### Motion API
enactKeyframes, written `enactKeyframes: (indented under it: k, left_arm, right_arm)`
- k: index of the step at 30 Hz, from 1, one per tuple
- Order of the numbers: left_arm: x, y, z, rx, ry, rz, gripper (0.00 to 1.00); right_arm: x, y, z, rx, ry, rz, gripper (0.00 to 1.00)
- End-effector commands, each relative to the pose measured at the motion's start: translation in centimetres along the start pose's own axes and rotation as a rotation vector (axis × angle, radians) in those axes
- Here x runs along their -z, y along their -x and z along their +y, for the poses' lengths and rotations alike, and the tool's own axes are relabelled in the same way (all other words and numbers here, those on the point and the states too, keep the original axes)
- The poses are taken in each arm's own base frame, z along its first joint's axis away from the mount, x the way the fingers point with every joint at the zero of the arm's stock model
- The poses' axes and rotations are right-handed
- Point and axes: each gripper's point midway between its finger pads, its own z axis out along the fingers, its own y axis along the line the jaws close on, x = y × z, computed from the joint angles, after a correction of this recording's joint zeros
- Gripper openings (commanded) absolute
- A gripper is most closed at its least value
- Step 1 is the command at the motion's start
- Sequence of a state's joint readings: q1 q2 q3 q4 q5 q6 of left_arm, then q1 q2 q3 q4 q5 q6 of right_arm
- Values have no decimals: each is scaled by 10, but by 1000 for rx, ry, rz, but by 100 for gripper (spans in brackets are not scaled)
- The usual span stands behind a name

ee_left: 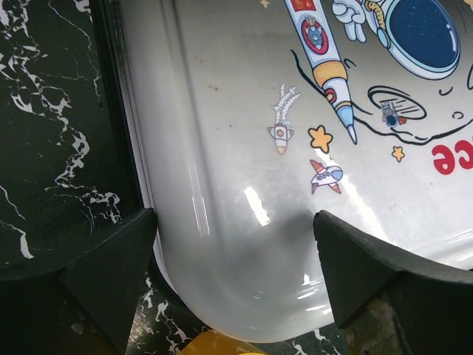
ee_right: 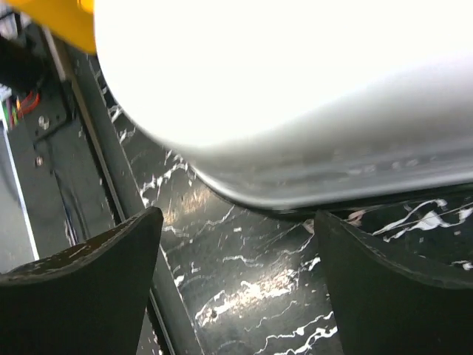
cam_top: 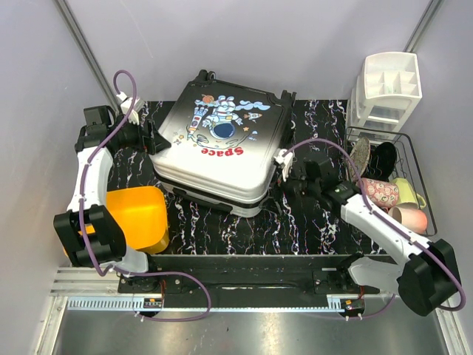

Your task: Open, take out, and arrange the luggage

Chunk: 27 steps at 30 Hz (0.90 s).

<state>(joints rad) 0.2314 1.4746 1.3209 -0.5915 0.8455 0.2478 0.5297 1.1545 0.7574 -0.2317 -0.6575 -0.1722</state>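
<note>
The luggage (cam_top: 222,144) lies flat and closed on the black marbled mat, its white astronaut panel facing up. At its left corner my left gripper (cam_top: 153,137) stands open. In the left wrist view that rounded white corner (ee_left: 259,244) fills the gap between the spread fingers, and I cannot tell whether they touch it. By the suitcase's right side my right gripper (cam_top: 290,177) is open. In the right wrist view only the mat shows between its fingers (ee_right: 96,288), with the white shell (ee_right: 295,96) just beyond the tips.
A yellow-orange bin (cam_top: 133,214) sits at the front left, close to the suitcase. At the back right stands a white compartmented organizer (cam_top: 388,89). A wire rack (cam_top: 423,196) on the right holds cups and dark items. Grey walls close in both sides.
</note>
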Motion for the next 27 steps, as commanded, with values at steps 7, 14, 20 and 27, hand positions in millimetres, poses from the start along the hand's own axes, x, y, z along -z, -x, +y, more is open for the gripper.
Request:
enactKeyframes:
  k: [7,14,20,27]
  left_arm:
    - [-7,-28,3,243,-16,79,96]
    - [-10,-49,10,291,34,107,93]
    - [-14,-85,-18,306,-34,165,85]
    - [-22,-101,-44,357,-106,195,78]
  right_arm:
    - [10,51,0,-142,-128,-106,95]
    - [-17,29,27,-89,-76,-18,90]
    - [-13,43,-54,-149,-506,-58,79]
    - [18,79,-129,-180,-703,-152,73]
